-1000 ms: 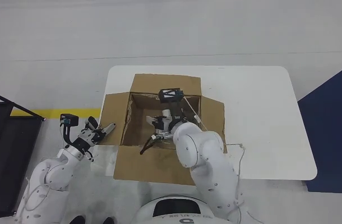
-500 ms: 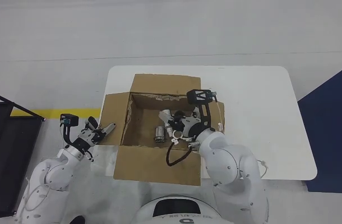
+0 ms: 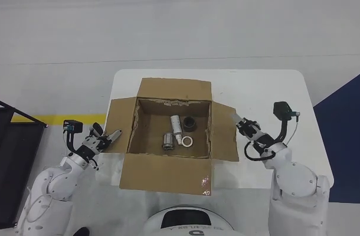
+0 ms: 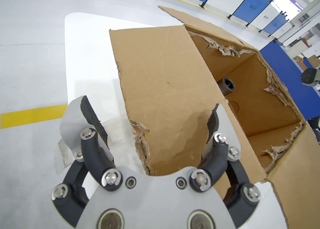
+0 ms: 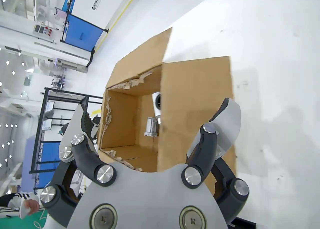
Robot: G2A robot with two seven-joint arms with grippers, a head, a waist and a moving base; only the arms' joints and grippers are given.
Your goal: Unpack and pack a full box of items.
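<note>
Holding our right gripper (image 3: 244,125) and left gripper (image 3: 111,135) spread open outside the box (image 3: 165,172), we find the white bottle (image 3: 176,125) inside nearer the right one, ahead of it beyond the flap (image 3: 224,133).

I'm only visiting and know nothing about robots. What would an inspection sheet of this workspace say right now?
Surface: white table, carrying the box.
Job's things: open cardboard box, flaps spread, edges torn; inside lie a white bottle, a dark ring, a metal cylinder and a white ring.
Clutter: nothing seen.
Grippers: left gripper open, empty, at one side flap; right gripper open, empty, near the opposite flap.
Cables: black cable loops behind the right gripper.
Surroundings: grey floor, yellow line, black rack, blue panel.
</note>
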